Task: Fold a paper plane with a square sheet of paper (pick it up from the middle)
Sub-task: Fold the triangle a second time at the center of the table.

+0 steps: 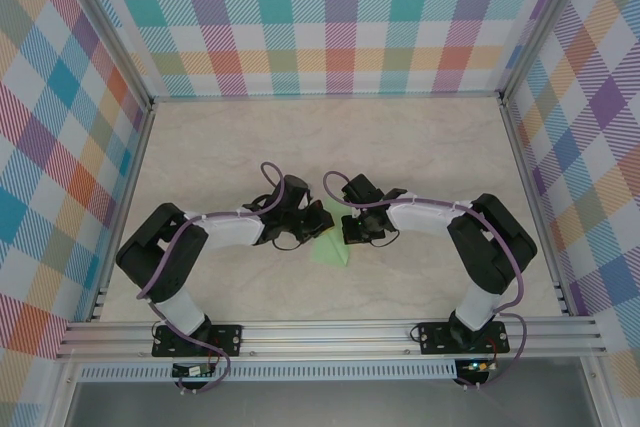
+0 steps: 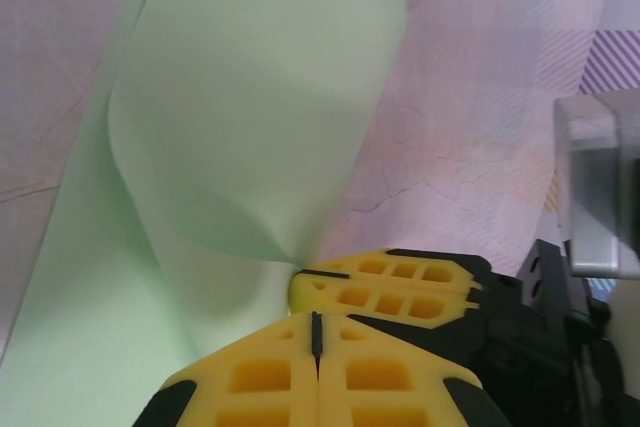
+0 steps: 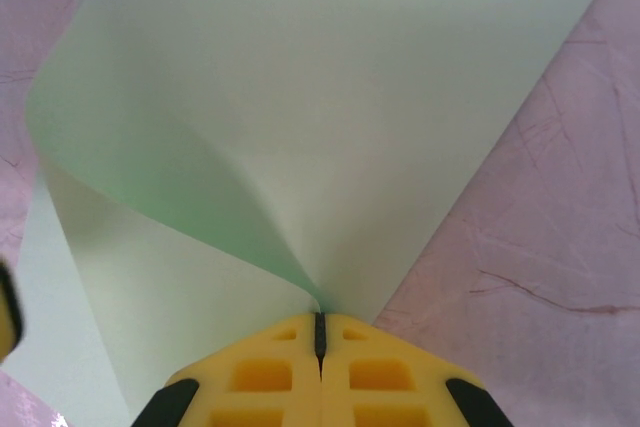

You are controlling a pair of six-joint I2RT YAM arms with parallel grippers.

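Right claw (image 3: 320,325), yellow fingers pressed fully together, I log as pinching a raised fold of the square sheet of paper (image 3: 330,97) at its tips. Left claw (image 2: 316,332), likewise fully closed, just beside its partner; whether it grips paper I cannot tell. Sheet, pale green and curled upward, lies between both claws, midway across the counter (image 1: 420,147), nearer its near edge.

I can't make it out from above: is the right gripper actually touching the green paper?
Touching. In the right wrist view the right gripper is shut, and the green paper runs right into the seam between its fingertips, puckering there.
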